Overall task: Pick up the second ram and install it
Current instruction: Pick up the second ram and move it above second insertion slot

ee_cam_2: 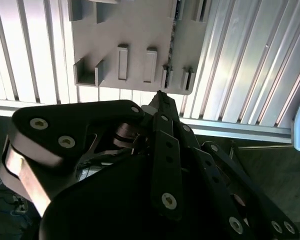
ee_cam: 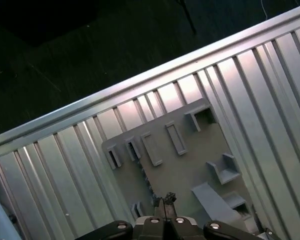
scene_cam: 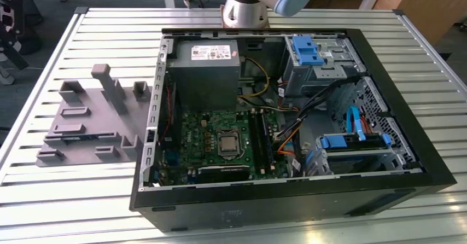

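The second ram point(ee_cam: 146, 179) stands on edge as a thin dark strip in a slot of the grey holder tray point(ee_cam: 190, 165). It also shows as a narrow dark line point(ee_cam_2: 172, 35) in the second wrist view and as a blue-green sliver point(scene_cam: 76, 136) in the exterior view. My gripper point(ee_cam: 164, 199) hangs well above the tray, its fingertips point(ee_cam_2: 160, 97) pressed together with nothing between them. In the first wrist view the tips line up close to one end of the ram. The motherboard's long black slots point(scene_cam: 261, 137) lie inside the open computer case point(scene_cam: 408, 145).
The case lies on its side on a slatted metal table point(scene_cam: 87, 30), with the holder tray point(scene_cam: 87, 123) at the exterior view's left of it. Cables point(scene_cam: 292, 129), blue drive-bay clips point(scene_cam: 307, 50) and a power supply point(scene_cam: 204, 71) crowd the case. The table edge point(ee_cam: 140, 80) borders dark floor.
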